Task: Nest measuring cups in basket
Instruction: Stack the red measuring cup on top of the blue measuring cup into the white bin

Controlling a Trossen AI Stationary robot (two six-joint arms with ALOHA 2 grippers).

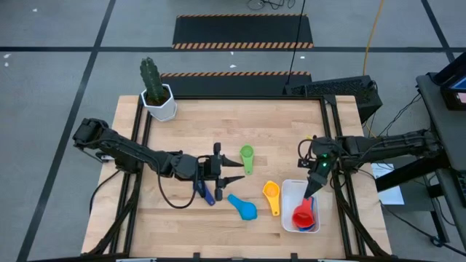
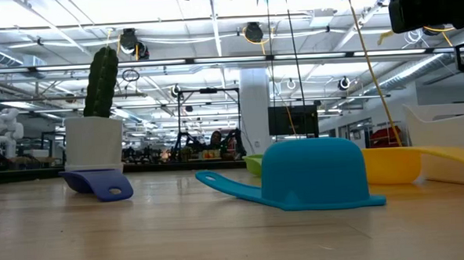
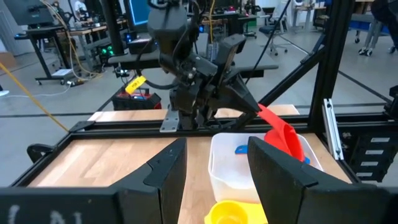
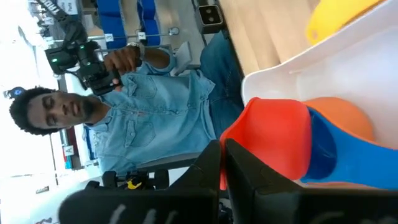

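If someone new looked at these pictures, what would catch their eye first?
Probably the red cup, held by the right gripper over the basket at the table's right. Next, the green, yellow and turquoise cups mid-table, near the open left gripper.

In the low view we see neither pincer, and the yellow cup (image 2: 390,164) is half hidden behind the upturned light blue cup (image 2: 316,173). Inside the basket (image 1: 290,191), the red cup (image 1: 303,215) covers most of the cups under it. The right wrist view cuts off the basket's far side.
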